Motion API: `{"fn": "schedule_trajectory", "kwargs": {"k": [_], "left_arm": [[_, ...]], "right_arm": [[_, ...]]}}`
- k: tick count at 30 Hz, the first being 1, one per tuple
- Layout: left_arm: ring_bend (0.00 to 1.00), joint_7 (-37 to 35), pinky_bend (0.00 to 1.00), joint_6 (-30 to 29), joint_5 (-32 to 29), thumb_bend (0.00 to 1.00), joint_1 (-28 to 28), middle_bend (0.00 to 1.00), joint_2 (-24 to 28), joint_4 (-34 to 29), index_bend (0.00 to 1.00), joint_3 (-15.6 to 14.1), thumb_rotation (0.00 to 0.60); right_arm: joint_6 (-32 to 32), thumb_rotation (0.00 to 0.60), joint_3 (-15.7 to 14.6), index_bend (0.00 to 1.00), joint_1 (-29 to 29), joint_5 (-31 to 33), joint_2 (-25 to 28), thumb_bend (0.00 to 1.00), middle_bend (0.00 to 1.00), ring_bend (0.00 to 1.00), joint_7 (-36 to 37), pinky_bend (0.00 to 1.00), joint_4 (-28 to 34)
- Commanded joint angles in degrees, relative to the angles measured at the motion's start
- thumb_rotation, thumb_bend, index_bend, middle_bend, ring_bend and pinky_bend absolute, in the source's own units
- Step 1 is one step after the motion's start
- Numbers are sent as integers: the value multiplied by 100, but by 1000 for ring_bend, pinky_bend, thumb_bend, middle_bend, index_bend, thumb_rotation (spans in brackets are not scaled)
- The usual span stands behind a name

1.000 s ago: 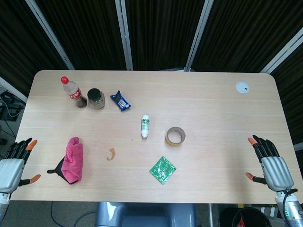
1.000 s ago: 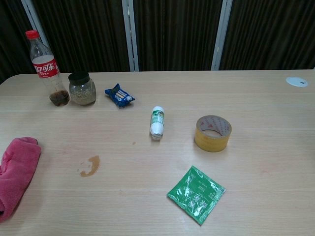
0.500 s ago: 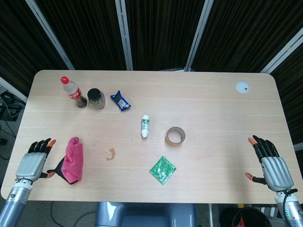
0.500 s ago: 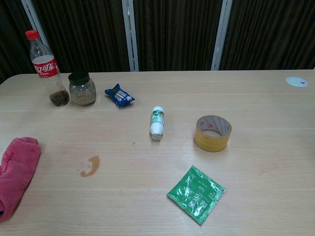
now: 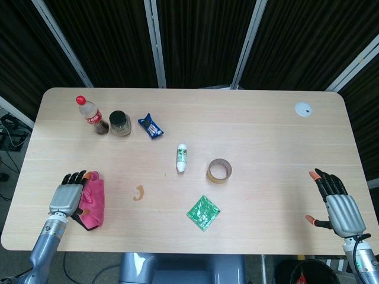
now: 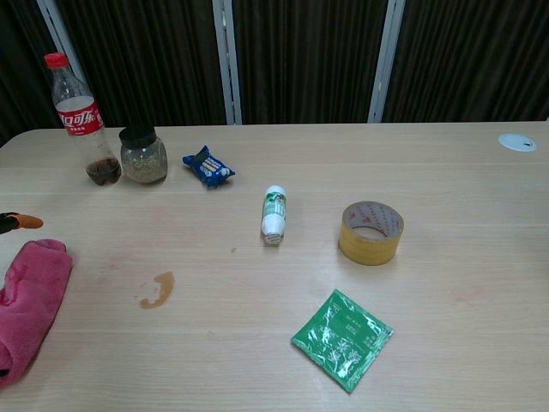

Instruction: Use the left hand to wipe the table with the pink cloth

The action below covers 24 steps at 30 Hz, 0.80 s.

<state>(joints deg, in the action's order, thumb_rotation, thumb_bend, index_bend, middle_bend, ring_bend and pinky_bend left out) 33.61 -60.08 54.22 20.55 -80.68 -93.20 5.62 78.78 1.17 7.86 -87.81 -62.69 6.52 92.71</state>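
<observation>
Head view showed my left hand had slid onto the cloth at lower left, fingers spread, gripping nothing yet.

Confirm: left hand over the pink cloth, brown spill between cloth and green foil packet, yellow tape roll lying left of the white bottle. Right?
One thing is off. The yellow tape roll lies to the right of the white bottle, not left; the head view shows it. The left hand is over the pink cloth, and the brown spill sits between cloth and green foil packet.
</observation>
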Motion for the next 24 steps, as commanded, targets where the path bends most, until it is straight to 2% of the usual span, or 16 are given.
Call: {"fn": "schedule_trajectory", "kwargs": {"k": [1,4,6,7,8,12,15,21,24], "left_arm": [[0,182,0,132,-299,0,186,0,-130,105,0,54,600],[0,322,0,185,-534,0,293,0,-188,162,13,39,600],[0,398,18,207,-672,33,351,3,-208,196,132,8,600],[13,390,61,202,-705,78,370,32,-223,206,243,9,600],[56,348,130,187,-687,142,374,97,-238,216,351,16,600],[292,-41,364,3,-229,348,295,385,-336,337,601,-62,600],[385,-223,440,-115,61,452,236,481,-378,402,717,-165,600],[470,-418,513,-266,301,593,207,573,-439,431,828,-200,600],[486,-538,528,-351,513,611,222,591,-445,448,847,-190,600]], "right_arm": [[-22,600,2,0,11,9,-10,15,0,0,6,0,-13],[-64,600,16,0,30,48,-24,15,0,0,23,0,-33],[-101,600,29,0,48,83,-37,15,0,0,35,0,-43],[-115,600,33,0,55,95,-40,15,0,0,39,0,-47],[-123,600,36,0,60,99,-43,17,0,0,39,0,-50],[-125,600,41,0,65,107,-46,16,0,0,33,0,-54],[-107,600,36,0,55,101,-38,16,0,0,22,0,-38],[-82,600,33,0,38,111,-33,16,0,0,2,0,-15],[-85,600,41,0,38,131,-34,16,0,0,7,0,-15]]}}
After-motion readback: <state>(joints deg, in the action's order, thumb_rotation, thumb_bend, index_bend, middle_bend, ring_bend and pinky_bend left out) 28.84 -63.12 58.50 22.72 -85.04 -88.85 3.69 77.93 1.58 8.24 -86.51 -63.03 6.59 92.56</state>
